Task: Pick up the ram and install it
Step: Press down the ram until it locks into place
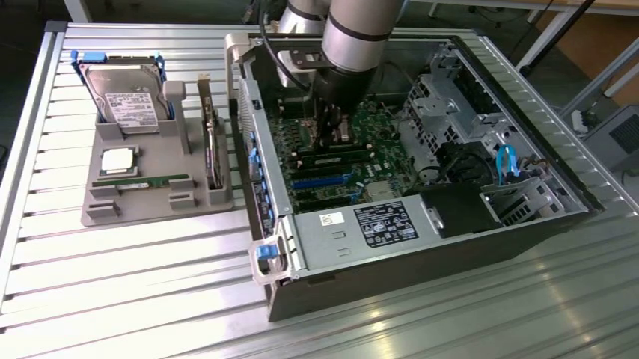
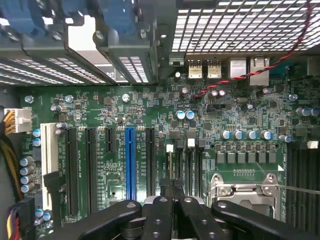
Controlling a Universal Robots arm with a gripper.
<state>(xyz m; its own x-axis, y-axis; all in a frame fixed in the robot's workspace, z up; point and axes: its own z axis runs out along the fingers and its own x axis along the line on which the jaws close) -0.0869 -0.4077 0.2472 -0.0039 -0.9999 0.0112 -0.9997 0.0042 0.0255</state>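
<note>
My gripper [image 1: 333, 146] reaches down into the open computer case [image 1: 420, 254], over the motherboard [image 1: 375, 120]. A long green ram [image 1: 310, 160] lies just under it across the memory slots, and the fingers are shut on nothing. In the wrist view the black fingertips [image 2: 165, 189] of the gripper [image 2: 172, 189] stand pressed close together right above the narrow memory slots [image 2: 192, 162], next to the silver processor socket [image 2: 245, 187]. No stick is held there between the fingers. A second ram [image 1: 140, 182] rests in the grey holder [image 1: 150, 206] outside the case.
The holder also carries a hard drive [image 1: 125, 97], a square silver processor chip [image 1: 118, 159] and an upright dark expansion card [image 1: 212, 146]. Inside the case are the power supply [image 1: 375, 224], a drive cage [image 1: 444, 97], a blue cable [image 1: 504, 161] and a blue expansion slot [image 2: 130, 160].
</note>
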